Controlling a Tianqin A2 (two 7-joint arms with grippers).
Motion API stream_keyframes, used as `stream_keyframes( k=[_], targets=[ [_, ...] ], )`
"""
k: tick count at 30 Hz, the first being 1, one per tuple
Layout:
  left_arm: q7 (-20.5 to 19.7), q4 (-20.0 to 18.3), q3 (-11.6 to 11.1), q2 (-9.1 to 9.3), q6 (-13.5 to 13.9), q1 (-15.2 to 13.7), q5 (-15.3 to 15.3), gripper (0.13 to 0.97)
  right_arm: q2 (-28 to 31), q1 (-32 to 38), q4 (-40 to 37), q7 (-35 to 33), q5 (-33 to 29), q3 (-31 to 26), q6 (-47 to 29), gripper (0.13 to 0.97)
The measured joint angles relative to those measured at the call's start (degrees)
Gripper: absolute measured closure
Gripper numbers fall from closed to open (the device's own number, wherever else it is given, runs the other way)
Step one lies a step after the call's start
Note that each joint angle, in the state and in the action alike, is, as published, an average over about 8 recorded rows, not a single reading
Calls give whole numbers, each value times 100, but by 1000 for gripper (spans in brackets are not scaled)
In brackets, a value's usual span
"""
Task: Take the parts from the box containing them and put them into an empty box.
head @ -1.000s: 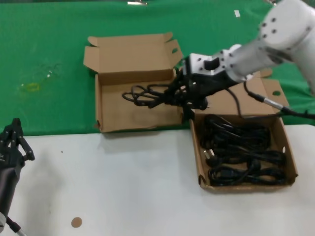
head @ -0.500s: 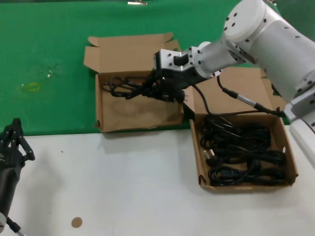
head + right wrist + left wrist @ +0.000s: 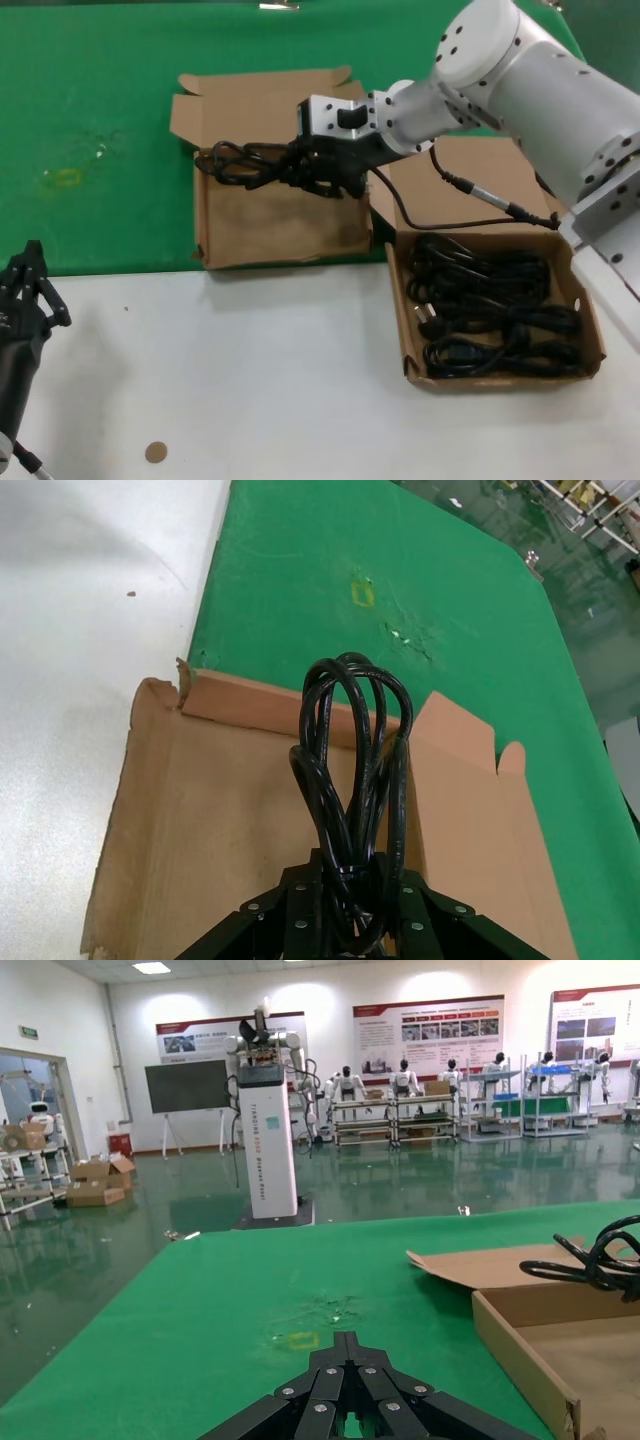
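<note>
My right gripper (image 3: 300, 168) is shut on a black coiled power cable (image 3: 240, 160) and holds it above the far part of the empty box (image 3: 280, 228). In the right wrist view the cable (image 3: 350, 750) loops out past the right gripper (image 3: 350, 920), with the bare cardboard floor of the empty box (image 3: 220, 830) beneath. Several more parts (image 3: 490, 310) lie in the squarish box (image 3: 500, 383) on the right. The left gripper (image 3: 25, 290) is parked at the table's near left; its fingers (image 3: 347, 1345) are shut on nothing.
The right box straddles the line between the green cloth (image 3: 100, 100) and the white table (image 3: 250, 380). The empty box's lid flap (image 3: 270, 105) stands open behind it. A small brown disc (image 3: 155, 452) lies near the front edge. A yellow mark (image 3: 62, 177) is on the cloth.
The right arm has swung left with the cable, from the empty box's right wall to over its far part. The left arm has not moved.
</note>
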Motion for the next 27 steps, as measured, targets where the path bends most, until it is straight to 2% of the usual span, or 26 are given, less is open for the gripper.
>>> stream_keyframes(
  k=[10, 19, 27],
  targets=[
    [0, 0, 0, 0, 0, 0, 0, 953, -6, -31, 17, 13, 454, -476, 201, 850],
    [0, 0, 0, 0, 0, 0, 0, 953, -6, -35, 43, 5, 832, -808, 278, 785],
    [0, 0, 0, 0, 0, 0, 0, 953, -7, -30, 36, -93, 1009, -912, 261, 653]
  ],
)
